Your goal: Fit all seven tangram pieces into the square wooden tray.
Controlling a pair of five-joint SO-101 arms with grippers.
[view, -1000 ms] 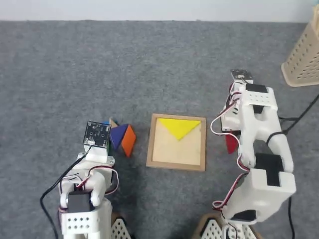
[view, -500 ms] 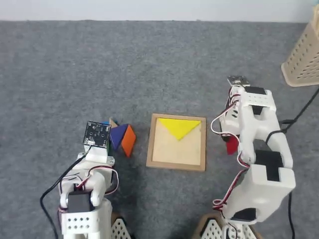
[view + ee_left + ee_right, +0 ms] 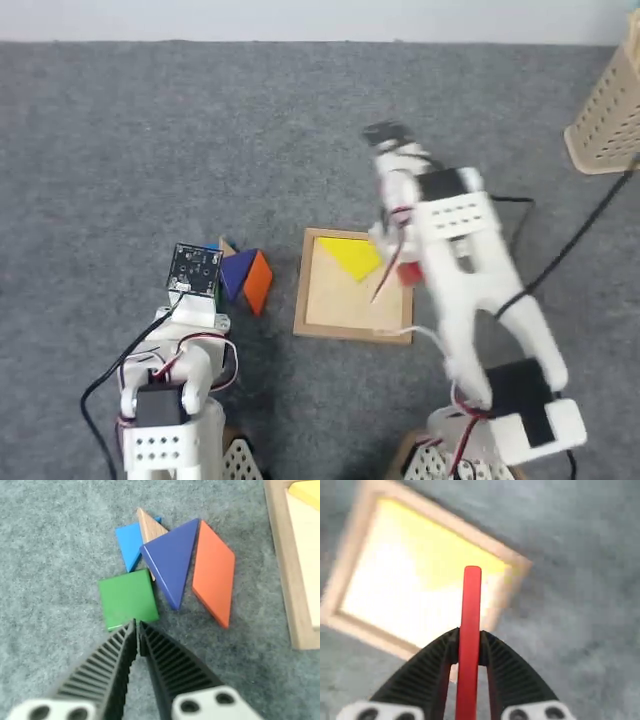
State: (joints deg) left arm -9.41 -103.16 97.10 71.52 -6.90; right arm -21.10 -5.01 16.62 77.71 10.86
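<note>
The square wooden tray (image 3: 300, 290) lies mid-table with a yellow triangle (image 3: 350, 256) in its far part. My right gripper (image 3: 388, 268) hangs over the tray's right side, shut on a red piece (image 3: 404, 276) held on edge. From the right wrist, the red piece (image 3: 470, 605) stands between the jaws of the right gripper (image 3: 469, 636), above the tray (image 3: 365, 630) and the yellow triangle (image 3: 445, 555). My left gripper (image 3: 136, 625) is shut and holds nothing, its tips at the edge of a green square (image 3: 127, 597). Beside it lie a dark blue triangle (image 3: 172, 560), an orange parallelogram (image 3: 214, 572), a light blue piece (image 3: 128, 537) and a tan piece (image 3: 150, 525).
A beige perforated basket (image 3: 610, 110) stands at the far right edge. The cluster of loose pieces (image 3: 245, 275) sits just left of the tray. Grey carpet covers the table. The tray's rim (image 3: 282, 570) lies close to the orange parallelogram.
The right arm has swung left from beside the tray to over it, carrying the red piece. The left arm has not moved.
</note>
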